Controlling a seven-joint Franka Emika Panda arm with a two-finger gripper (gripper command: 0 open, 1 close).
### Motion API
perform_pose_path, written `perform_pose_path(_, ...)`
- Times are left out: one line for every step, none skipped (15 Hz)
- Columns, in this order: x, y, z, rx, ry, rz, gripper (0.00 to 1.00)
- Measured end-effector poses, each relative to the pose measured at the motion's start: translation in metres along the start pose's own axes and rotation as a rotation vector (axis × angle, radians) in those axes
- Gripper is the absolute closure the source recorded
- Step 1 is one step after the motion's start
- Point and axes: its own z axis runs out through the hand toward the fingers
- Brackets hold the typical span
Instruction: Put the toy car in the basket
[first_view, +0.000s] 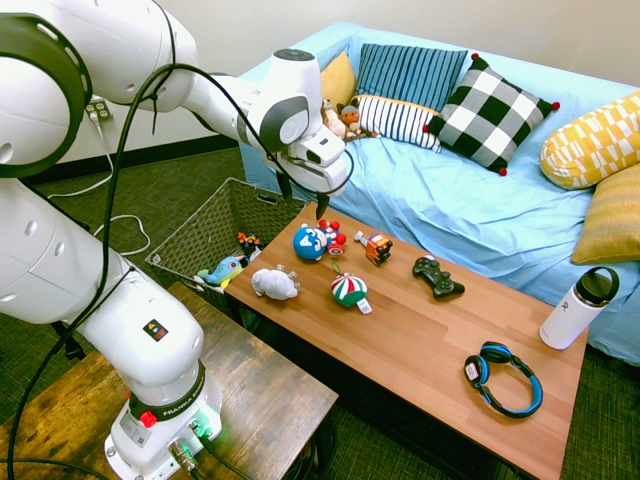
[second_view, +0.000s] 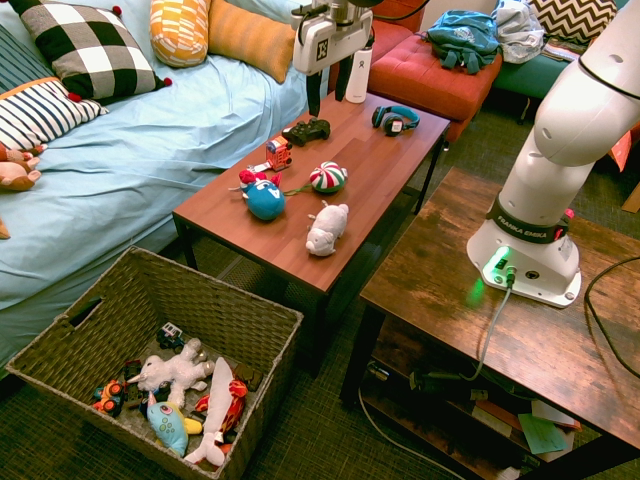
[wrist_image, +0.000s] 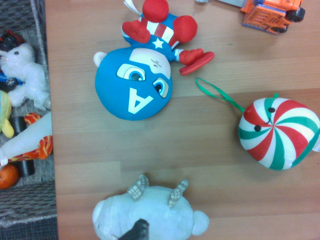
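Counter (first_view: 420, 350): brown wood, by the blue sofa (first_view: 450, 200).
Small boxy orange-red toy car (first_view: 378, 247): on the counter.
Claw (first_view: 322, 208): spread wide, holding nothing.
Big dark woven basket (second_view: 60, 345): on the floor.

On wooden coffee table (first_view: 420, 350): four toys, one black game controller (first_view: 437, 277), one blue headphone set (first_view: 503, 378), one white bottle (first_view: 580, 307). One woven wicker basket (second_view: 150, 300). Sofa: six cushions.

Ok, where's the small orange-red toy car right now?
The small orange-red toy car sits on the wooden coffee table, between the blue-and-red round plush toy and the black game controller, on the sofa side, not yet in the wicker basket.
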Motion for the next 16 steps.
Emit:
perform_pose_path(0.000, 0.000, 0.002, -0.002, -0.004, 0.000, 0.00)
perform_pose_path(0.003, 0.001, 0.003, -0.002, -0.008, -0.003, 0.00)
perform_pose_path(0.011, 0.004, 0.003, 0.000, -0.012, -0.003, 0.00)
perform_pose_path(0.025, 0.008, 0.002, 0.007, -0.012, 0.002, 0.00)
perform_pose_path(0.045, 0.012, 0.001, 0.016, -0.015, 0.012, 0.00)
perform_pose_path(0.069, 0.014, 0.003, 0.029, -0.026, 0.024, 0.00)
perform_pose_path(0.094, 0.012, 0.011, 0.039, -0.046, 0.032, 0.00)
perform_pose_path(0.115, 0.007, 0.023, 0.046, -0.069, 0.040, 0.00)
perform_pose_path(0.135, -0.002, 0.037, 0.045, -0.085, 0.053, 0.00)
perform_pose_path(0.153, -0.013, 0.053, 0.038, -0.097, 0.065, 0.00)
perform_pose_path(0.169, -0.024, 0.071, 0.030, -0.107, 0.074, 0.00)
perform_pose_path(0.184, -0.035, 0.090, 0.022, -0.117, 0.082, 0.00)
perform_pose_path(0.199, -0.043, 0.112, 0.009, -0.123, 0.087, 0.00)
perform_pose_path(0.213, -0.048, 0.132, -0.004, -0.129, 0.095, 0.00)
perform_pose_path(0.225, -0.051, 0.154, -0.022, -0.139, 0.105, 0.00)
perform_pose_path(0.235, -0.051, 0.173, -0.040, -0.153, 0.115, 0.00)
